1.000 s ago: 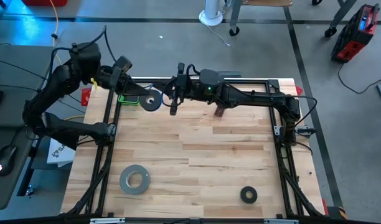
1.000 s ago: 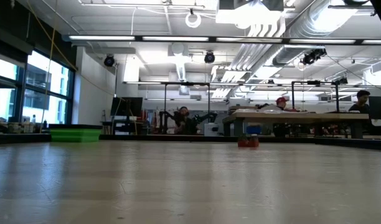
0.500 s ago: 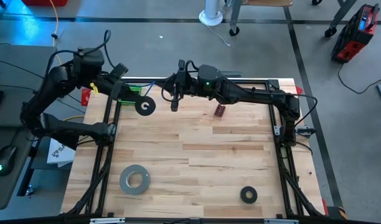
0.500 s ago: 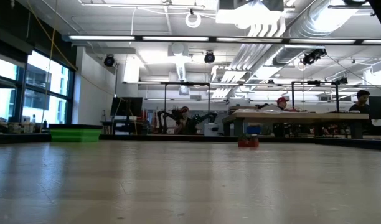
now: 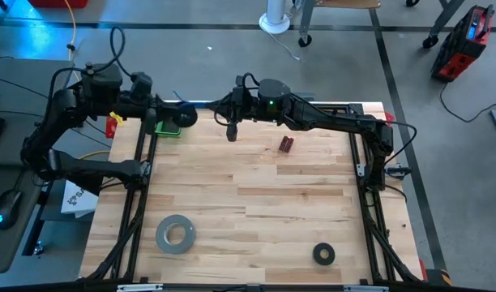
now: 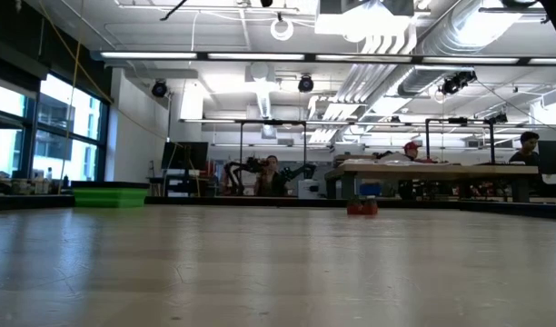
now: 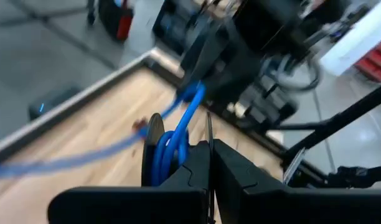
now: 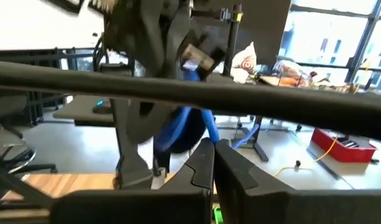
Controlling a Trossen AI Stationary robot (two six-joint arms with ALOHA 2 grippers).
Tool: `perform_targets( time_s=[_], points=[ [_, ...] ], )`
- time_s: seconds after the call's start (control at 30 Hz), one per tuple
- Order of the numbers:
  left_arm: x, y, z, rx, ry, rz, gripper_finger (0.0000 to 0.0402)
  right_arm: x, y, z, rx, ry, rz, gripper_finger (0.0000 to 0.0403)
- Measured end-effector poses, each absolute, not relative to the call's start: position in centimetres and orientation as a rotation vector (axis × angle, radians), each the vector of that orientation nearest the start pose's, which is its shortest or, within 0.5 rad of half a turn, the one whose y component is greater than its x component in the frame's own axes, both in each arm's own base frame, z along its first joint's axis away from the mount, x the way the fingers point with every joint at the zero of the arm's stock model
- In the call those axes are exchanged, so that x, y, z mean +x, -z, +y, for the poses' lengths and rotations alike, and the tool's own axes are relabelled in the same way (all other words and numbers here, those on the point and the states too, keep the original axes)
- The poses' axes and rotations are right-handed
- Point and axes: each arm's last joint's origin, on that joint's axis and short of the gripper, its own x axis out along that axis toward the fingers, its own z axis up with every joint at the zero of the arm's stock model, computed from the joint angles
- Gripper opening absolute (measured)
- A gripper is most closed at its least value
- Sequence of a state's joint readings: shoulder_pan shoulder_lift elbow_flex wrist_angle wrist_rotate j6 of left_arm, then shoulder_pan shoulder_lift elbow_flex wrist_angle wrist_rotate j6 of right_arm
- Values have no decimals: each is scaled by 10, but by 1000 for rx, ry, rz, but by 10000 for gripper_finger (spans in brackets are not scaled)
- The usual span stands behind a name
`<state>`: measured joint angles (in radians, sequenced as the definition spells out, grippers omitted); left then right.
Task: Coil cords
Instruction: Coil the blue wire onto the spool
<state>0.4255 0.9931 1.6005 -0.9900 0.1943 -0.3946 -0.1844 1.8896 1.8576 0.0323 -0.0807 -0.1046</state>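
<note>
Along the table's far edge, our left gripper (image 5: 173, 113) clamps the small black spool (image 5: 184, 117) wound with blue cord (image 7: 172, 146). Just beside it, our right gripper (image 5: 231, 130) pinches a strand of that cord. Near the front edge lie a grey tape roll (image 5: 175, 234) and black ring (image 5: 323, 254).

We see a grey tape roll (image 5: 176, 234) near the front-left of the wooden surface (image 5: 256, 203), and a smaller black ring (image 5: 323, 254) front-right, well apart. A small dark red item (image 5: 286, 144) lies toward the back. A green bin (image 6: 109, 195) sits off left.
</note>
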Motion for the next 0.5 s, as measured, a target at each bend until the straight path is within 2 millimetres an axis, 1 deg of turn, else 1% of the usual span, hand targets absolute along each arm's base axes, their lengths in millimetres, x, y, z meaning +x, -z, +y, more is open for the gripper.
perform_targets(
  time_s=[0.17, 0.33, 0.5],
  points=[
    [123, -486, 49, -418, -266, 239, 0, 439, -401, -79, -79, 86, 58, 0],
    [123, -488, 52, -299, -329, 224, 0, 439, -401, -78, -51, 51, 52, 0],
    [125, -494, 53, -242, -333, 172, 0, 439, -401, -78, -39, 49, 60, 0]
  ],
)
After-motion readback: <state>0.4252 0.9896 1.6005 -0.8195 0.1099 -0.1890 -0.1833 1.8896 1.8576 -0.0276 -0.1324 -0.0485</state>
